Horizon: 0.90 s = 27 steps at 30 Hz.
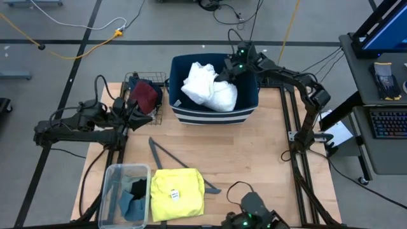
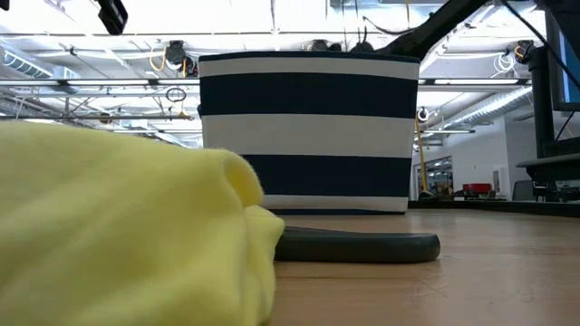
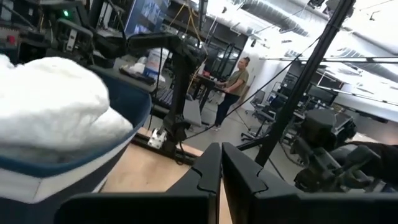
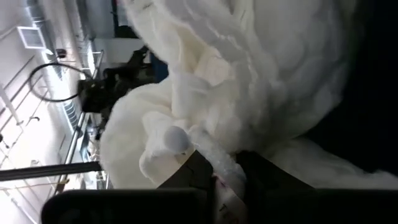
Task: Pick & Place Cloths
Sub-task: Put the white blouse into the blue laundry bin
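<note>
A white shirt lies heaped in a navy-and-white striped basket at the table's far middle. My right gripper is over the basket's far right corner, shut on the shirt. My left gripper is shut and holds nothing, beside a wire basket that holds a maroon piece. A yellow T-shirt lies flat at the near edge and fills the left of the low view. Black and grey-blue pieces sit in a clear bin. My right gripper pinches a bunched fold of the white shirt between its two fingers. It reaches slanting down from the table's far right side into the basket. The rest of the shirt lies heaped in the basket in front of the fingers.
A thin grey hanger lies on the wood between the striped basket and the yellow T-shirt; the low view shows it too. Bare tabletop spreads on the right. A person stands far off in the room.
</note>
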Motion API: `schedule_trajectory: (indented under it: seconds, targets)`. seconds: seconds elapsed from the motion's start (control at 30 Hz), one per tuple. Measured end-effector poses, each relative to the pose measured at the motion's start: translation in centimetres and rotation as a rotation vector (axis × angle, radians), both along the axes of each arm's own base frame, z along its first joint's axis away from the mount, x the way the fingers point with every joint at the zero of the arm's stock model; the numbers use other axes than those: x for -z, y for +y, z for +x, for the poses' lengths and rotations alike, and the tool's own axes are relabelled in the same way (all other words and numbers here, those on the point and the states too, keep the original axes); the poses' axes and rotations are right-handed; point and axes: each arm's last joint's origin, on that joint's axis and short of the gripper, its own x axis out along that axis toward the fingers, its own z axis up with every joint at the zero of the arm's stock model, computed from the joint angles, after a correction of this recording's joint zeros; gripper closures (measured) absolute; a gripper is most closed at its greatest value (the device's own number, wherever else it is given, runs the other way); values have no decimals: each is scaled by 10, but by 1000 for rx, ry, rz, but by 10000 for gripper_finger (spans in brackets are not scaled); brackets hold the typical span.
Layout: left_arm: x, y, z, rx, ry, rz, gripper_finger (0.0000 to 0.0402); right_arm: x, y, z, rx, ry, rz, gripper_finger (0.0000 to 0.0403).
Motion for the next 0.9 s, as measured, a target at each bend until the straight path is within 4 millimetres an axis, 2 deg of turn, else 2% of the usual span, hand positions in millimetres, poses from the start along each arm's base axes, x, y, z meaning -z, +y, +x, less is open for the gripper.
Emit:
schedule_trajectory:
  seconds: [0.23, 0.43, 0.7, 0.9]
  targets:
    - [2, 0, 5, 1, 26, -10, 398, 19, -5, 9, 2, 32, 13, 378]
    - [2, 0, 5, 2, 26, -11, 386, 22, -7, 10, 46, 35, -108, 378]
    - [2, 0, 5, 2, 26, -10, 396, 20, 0, 14, 15, 22, -144, 378]
    - [2, 0, 5, 2, 26, -8, 391, 5, 18, 17, -44, -1, -131, 378]
